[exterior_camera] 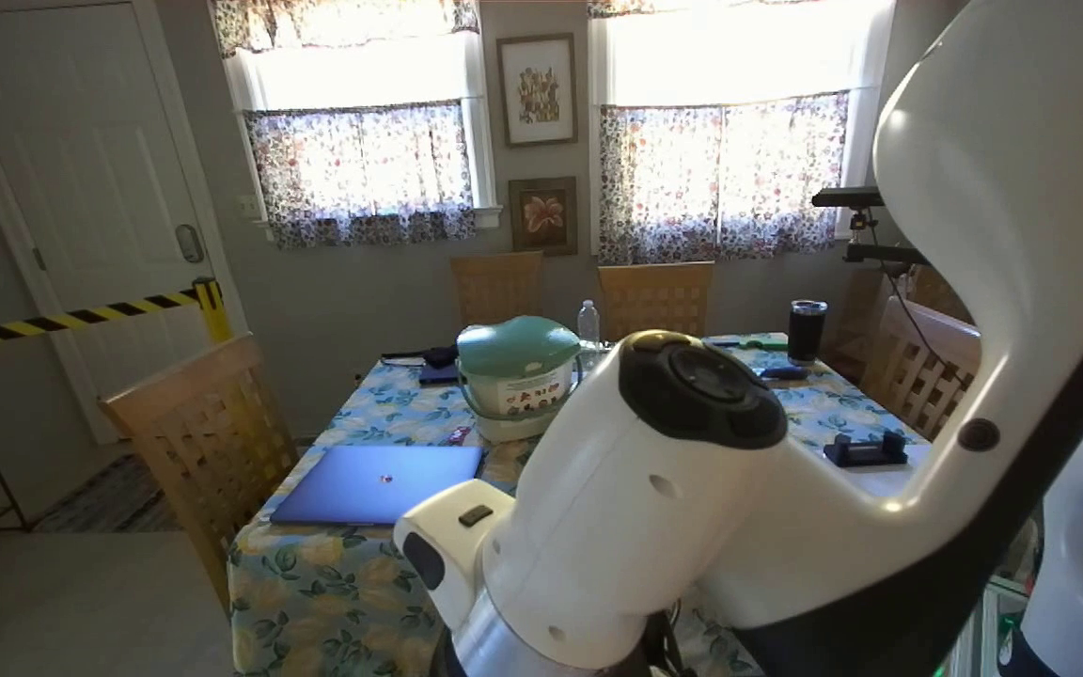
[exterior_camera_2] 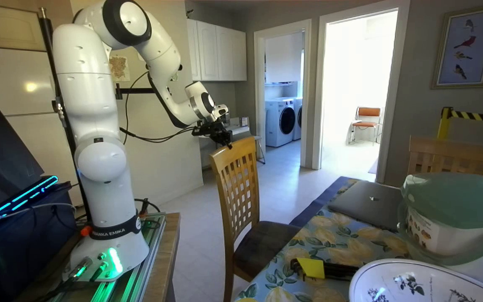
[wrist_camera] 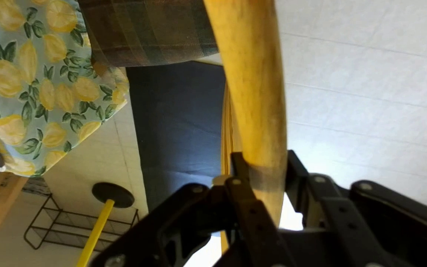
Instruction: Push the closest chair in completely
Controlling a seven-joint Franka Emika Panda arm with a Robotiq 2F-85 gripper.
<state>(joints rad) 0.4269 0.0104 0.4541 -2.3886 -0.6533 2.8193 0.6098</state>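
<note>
The closest chair (exterior_camera_2: 262,243) is wooden, with a lattice back and a dark seat. It stands upright beside the table (exterior_camera_2: 333,243), its back some way off from the table's edge. The seat's front meets the tablecloth's edge; how far it reaches under is hidden. My gripper (exterior_camera_2: 228,143) is at the top of the chair's back. In the wrist view the gripper's fingers (wrist_camera: 263,174) lie on both sides of the chair's top rail (wrist_camera: 254,85) and appear closed on it. In an exterior view my arm (exterior_camera: 635,508) fills the foreground; gripper and chair do not show there.
On the table are a laptop (exterior_camera: 382,484), a green-lidded bucket (exterior_camera: 518,376), a large bowl (exterior_camera_2: 426,285) and a black tumbler (exterior_camera: 806,334). Another chair (exterior_camera: 198,423) stands at the table's end. A yellow post (wrist_camera: 95,233) with a round base is on the floor.
</note>
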